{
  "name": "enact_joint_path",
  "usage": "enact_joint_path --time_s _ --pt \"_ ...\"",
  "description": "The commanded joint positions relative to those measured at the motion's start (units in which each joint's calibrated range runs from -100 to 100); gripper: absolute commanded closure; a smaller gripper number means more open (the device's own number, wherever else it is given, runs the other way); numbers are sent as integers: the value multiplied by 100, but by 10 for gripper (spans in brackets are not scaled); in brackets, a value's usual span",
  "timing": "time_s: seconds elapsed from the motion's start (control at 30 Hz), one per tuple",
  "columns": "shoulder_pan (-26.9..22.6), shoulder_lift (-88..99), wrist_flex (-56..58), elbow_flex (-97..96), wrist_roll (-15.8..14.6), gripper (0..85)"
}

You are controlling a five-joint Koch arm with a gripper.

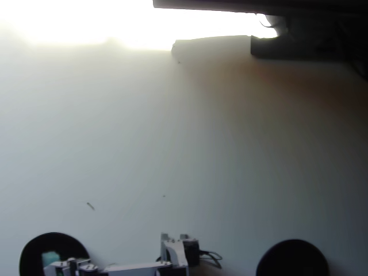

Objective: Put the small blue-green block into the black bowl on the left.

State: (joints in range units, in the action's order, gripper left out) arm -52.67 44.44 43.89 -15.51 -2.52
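Note:
The small blue-green block (pixel 50 256) shows over the black bowl (pixel 31 253) at the bottom left of the overhead view. My gripper (pixel 57 265) reaches left from the arm's base (pixel 179 253) along the bottom edge and sits over the same bowl, right against the block. The frame's edge cuts the jaws off. I cannot tell whether they grip the block or whether the block rests in the bowl.
A second black bowl (pixel 293 259) sits at the bottom right. The white table (pixel 184 149) stretches away from the arm, washed out by glare at the top left. Dark objects (pixel 299 40) stand along the top right edge.

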Motion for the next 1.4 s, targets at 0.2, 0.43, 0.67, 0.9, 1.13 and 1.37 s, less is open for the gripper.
enact_joint_path --time_s 0.2,0.43,0.67,0.9,1.13,1.37 --pt "15 703 228 156 98 360" --pt "503 1603 406 294 73 376" --pt "1783 1860 317 146 20 383" --pt "3072 2181 114 -833 -5 364" --pt "3902 3445 -445 -2571 117 365" --pt "4576 4206 -1888 -4623 166 367"
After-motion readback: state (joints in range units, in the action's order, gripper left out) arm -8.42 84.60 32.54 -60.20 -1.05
